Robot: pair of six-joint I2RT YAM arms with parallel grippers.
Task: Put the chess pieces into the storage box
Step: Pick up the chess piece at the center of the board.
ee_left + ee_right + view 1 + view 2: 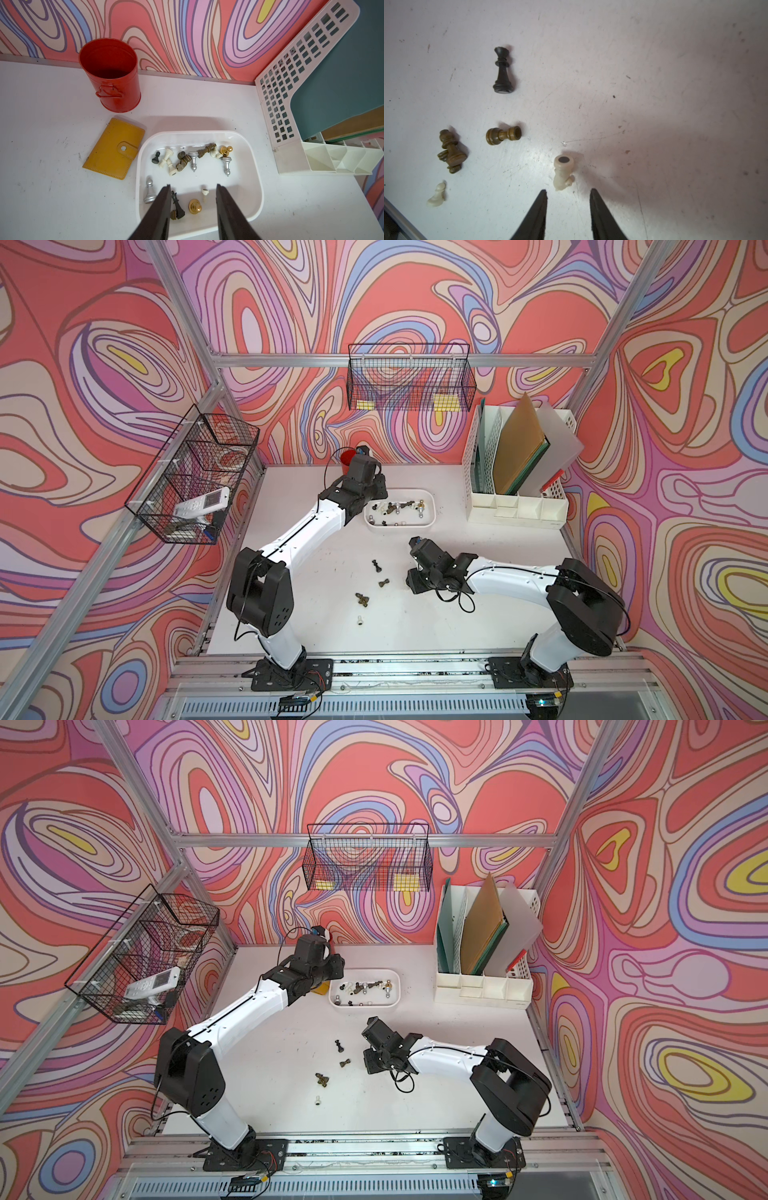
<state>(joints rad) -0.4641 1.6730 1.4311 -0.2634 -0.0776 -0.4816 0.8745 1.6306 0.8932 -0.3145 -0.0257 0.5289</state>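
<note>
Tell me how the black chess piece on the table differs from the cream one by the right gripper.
The black piece is tall and slim with a flared crown; the cream piece is short and stubby. The cream piece lies just ahead of the right gripper; the black piece lies well beyond it. Both lie on their sides on the table.

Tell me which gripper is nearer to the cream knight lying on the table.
Right. The right gripper is open, with the cream knight lying just ahead of its fingertips. The left gripper is open over the storage box, well away from it.
</note>
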